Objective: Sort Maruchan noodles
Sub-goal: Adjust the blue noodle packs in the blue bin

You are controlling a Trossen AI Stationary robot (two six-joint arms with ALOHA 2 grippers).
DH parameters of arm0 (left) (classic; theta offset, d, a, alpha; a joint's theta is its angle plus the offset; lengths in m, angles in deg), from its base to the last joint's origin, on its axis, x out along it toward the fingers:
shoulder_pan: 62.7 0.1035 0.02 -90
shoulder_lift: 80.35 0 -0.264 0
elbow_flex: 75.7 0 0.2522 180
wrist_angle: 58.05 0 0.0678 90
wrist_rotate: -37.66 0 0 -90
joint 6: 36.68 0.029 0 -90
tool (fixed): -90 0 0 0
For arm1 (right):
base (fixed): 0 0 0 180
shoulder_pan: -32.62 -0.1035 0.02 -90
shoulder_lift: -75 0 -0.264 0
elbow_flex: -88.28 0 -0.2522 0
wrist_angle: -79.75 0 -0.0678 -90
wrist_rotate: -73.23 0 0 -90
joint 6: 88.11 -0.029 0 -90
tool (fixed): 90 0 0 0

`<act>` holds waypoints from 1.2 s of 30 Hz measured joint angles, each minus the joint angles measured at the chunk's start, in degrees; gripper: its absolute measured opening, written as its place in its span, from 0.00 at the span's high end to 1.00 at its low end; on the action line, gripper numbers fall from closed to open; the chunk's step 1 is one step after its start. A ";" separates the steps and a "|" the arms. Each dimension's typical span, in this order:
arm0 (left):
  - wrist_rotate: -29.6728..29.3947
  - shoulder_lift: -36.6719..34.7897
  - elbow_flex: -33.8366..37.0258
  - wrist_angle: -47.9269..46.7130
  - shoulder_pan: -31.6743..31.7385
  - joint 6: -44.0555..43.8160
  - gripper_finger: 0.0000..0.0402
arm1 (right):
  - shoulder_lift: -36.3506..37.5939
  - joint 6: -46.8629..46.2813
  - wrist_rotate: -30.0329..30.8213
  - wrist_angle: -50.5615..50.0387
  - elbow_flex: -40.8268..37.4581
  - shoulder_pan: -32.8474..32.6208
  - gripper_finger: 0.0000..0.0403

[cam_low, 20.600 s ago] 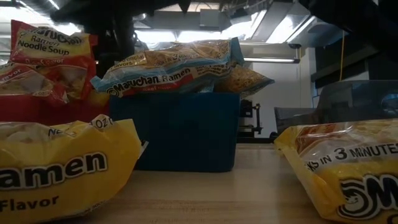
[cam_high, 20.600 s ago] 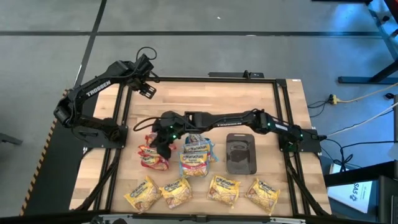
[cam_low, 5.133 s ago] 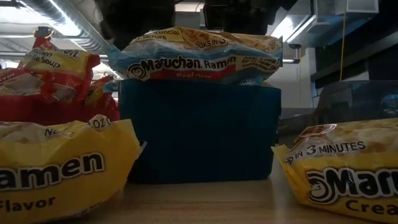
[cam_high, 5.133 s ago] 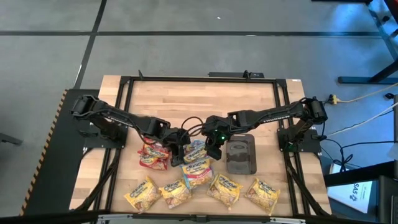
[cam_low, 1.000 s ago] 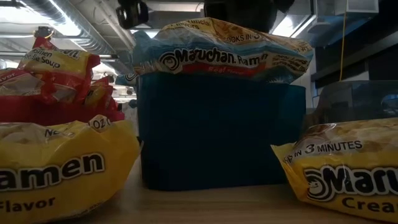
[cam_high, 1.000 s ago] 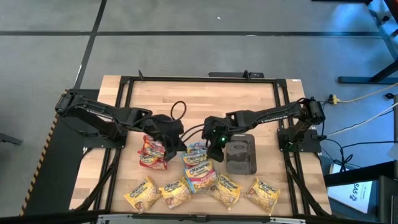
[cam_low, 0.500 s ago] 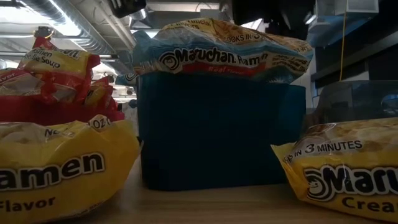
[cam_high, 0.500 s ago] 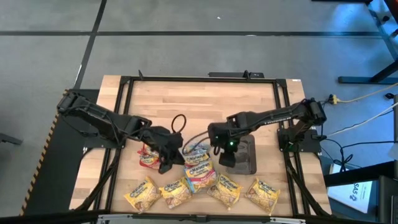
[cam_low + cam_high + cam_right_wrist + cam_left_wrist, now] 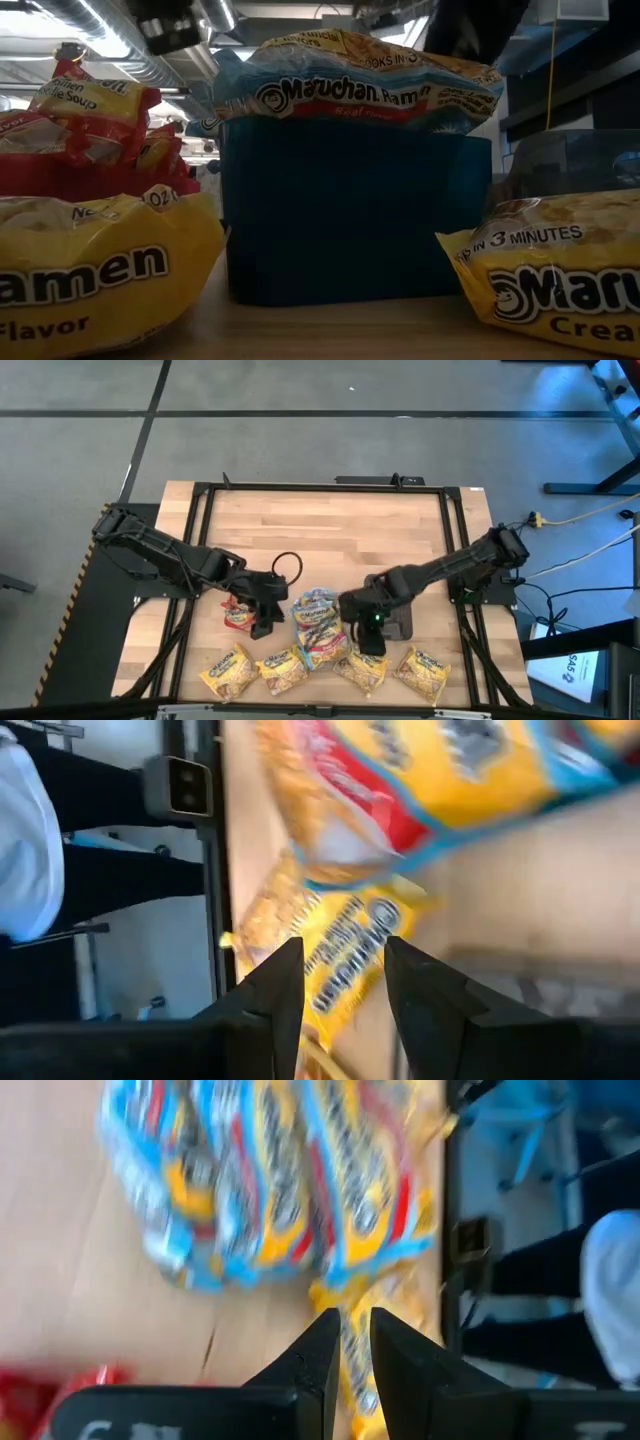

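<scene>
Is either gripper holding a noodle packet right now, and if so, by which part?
Nothing is held. The left gripper has its fingers nearly together with nothing between them, and the right gripper is open and empty above the yellow packets.

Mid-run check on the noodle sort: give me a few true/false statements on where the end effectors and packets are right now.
1. The left end effector holds a packet. False: its fingers are nearly closed with nothing between them.
2. Four yellow packets lie in a row along the table's near edge. True.
3. The blue-edged packets sit stacked on the teal tray. True.
4. The right end effector hovers over the red packets. False: it is beside the blue-edged stack, by the dark grey tray.
</scene>
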 joint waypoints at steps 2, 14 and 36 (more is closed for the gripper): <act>0.21 0.00 0.00 -3.09 -0.80 -0.72 0.87 | -0.06 -0.22 2.96 3.08 0.00 -1.56 0.66; -7.44 -10.43 -0.03 -17.29 -14.35 -8.37 0.87 | -5.02 -4.73 8.41 28.12 -0.02 -8.43 0.66; -20.90 -14.53 -0.04 -17.26 -21.01 -11.97 0.87 | -18.84 -5.46 20.86 13.73 13.64 -11.33 0.66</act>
